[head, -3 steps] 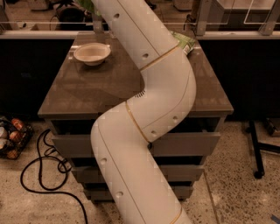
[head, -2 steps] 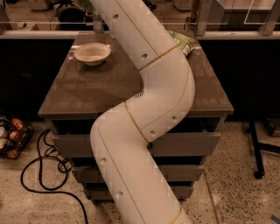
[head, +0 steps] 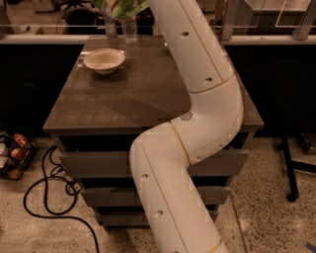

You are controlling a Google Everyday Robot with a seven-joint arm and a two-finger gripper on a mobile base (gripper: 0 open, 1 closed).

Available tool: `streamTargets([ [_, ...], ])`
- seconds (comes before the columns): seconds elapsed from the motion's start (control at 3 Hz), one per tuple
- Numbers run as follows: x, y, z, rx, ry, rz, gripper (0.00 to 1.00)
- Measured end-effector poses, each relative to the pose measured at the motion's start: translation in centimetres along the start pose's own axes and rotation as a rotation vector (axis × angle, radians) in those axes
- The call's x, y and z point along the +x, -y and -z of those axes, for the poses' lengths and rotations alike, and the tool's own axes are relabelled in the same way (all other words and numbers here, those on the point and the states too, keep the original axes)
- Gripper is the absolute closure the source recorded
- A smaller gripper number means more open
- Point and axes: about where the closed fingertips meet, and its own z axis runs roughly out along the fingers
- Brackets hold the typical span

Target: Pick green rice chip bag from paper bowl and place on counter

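Camera view: my gripper (head: 112,15) sits at the top edge of the frame, against the green rice chip bag (head: 126,7). The bag hangs clear of the empty paper bowl (head: 103,60), above and to its right. Whether I am clamping it cannot be told. Bare counter (head: 123,94) lies below the bag and nearer the camera; the bag's long axis is cropped.
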Motion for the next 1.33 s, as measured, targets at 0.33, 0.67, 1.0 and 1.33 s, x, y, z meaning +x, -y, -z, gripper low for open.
streamTargets([
  [0.33, -1.84, -1.06, 2.35, -0.012, 0.094, 0.002, 1.0],
  [0.67, -2.18, -1.17, 1.98, -0.031, 0.127, -0.005, 1.0],
  [1.0, -2.17, -1.24, 1.62, -0.035, 0.124, -0.008, 1.0],
  [1.33, -1.64, -1.58, 1.59, -0.032, 0.09, -0.016, 1.0],
])
